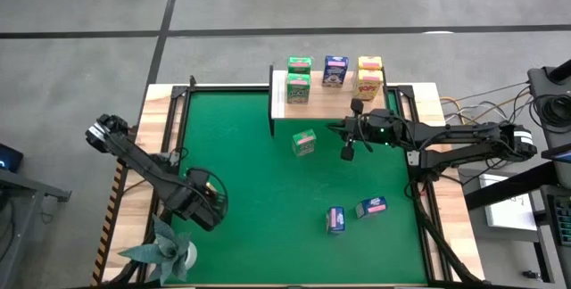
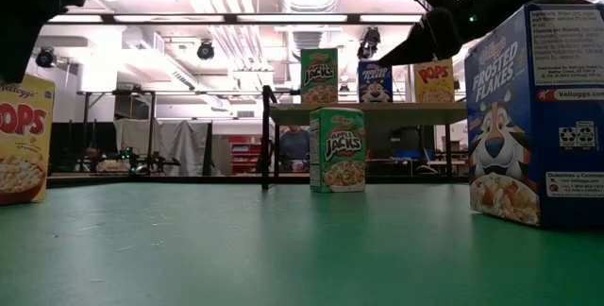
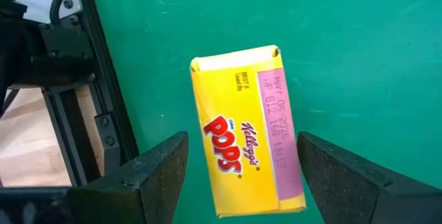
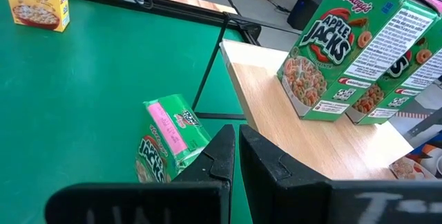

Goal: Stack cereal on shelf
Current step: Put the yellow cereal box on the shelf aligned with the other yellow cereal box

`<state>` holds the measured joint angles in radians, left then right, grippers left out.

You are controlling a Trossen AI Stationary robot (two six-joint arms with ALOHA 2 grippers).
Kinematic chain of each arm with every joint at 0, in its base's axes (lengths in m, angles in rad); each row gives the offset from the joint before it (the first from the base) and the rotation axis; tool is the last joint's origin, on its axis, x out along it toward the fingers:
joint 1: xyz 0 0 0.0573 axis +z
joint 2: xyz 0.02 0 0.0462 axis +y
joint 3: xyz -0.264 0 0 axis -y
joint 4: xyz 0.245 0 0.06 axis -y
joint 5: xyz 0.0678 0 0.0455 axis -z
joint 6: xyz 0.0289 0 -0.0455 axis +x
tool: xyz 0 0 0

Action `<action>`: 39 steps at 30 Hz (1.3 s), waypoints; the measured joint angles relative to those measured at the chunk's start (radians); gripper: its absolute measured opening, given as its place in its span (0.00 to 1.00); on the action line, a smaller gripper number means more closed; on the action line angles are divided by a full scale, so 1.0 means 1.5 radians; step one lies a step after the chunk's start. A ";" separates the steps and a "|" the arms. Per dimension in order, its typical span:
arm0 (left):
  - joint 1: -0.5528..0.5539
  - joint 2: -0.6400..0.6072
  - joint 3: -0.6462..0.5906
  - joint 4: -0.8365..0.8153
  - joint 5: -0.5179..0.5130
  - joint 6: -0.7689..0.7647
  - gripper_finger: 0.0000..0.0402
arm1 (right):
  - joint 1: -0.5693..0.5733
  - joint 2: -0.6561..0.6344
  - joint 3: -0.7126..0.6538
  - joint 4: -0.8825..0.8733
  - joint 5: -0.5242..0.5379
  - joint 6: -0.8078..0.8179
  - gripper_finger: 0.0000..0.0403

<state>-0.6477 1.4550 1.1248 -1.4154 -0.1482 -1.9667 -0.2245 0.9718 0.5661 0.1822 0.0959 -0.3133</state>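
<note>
The yellow cereal box (image 3: 247,131) stands on the green mat (image 1: 259,191) directly under my left gripper (image 3: 242,175), its long top face running lengthwise between my partly open jaws. My right gripper (image 1: 349,152), jaws shut and empty, hangs beside the shelf (image 1: 278,93).

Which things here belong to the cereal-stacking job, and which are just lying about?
Job:
- shelf
- five cereal boxes on it
- green box and two blue boxes on the mat
- yellow Pops box under the open left tool
- right tool, shut, beside the shelf

Lying about:
- potted plant
- green mat, only the work surface
</note>
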 joint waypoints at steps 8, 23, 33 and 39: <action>0.000 0.027 0.004 0.013 0.000 0.013 0.61 | 0.000 0.000 0.000 -0.001 0.000 0.000 0.03; 0.000 0.027 0.004 0.023 0.000 0.013 0.48 | 0.000 0.000 -0.013 -0.011 0.000 0.005 0.03; 0.001 0.027 0.012 0.025 -0.038 0.071 0.43 | 0.000 0.000 -0.020 -0.011 0.000 0.007 0.03; 0.001 0.027 0.095 0.025 -0.148 0.162 0.42 | 0.000 0.000 -0.020 -0.011 0.000 0.012 0.03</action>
<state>-0.6456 1.4956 1.2672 -1.3783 -0.3707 -1.7232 -0.2245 0.9722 0.5358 0.1654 0.0963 -0.2956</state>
